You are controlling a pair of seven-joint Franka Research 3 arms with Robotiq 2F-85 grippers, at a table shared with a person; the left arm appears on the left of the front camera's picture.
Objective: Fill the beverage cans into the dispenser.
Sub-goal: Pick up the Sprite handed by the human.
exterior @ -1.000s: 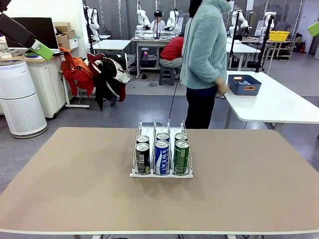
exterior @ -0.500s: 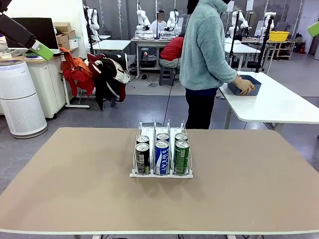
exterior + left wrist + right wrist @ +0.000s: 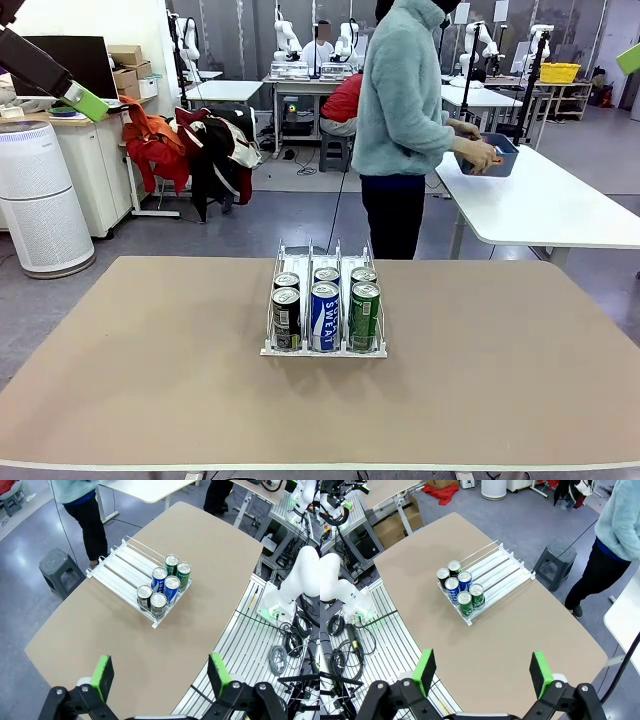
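Dispenser [image 3: 323, 262], frame centre, six beverage cans [image 3: 324, 315] forward; left gripper [image 3: 161, 672] and right gripper [image 3: 483, 670] spread, empty; risk: a misaligned can apparently catching the thin dividers and toppling.

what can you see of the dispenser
The dispenser is a clear three-lane rack with thin upright dividers on a white base, sitting centred on the table. Six cans stand in it, two per lane, bunched at the robot-side end: black, blue, green. The far part of each lane is bare.
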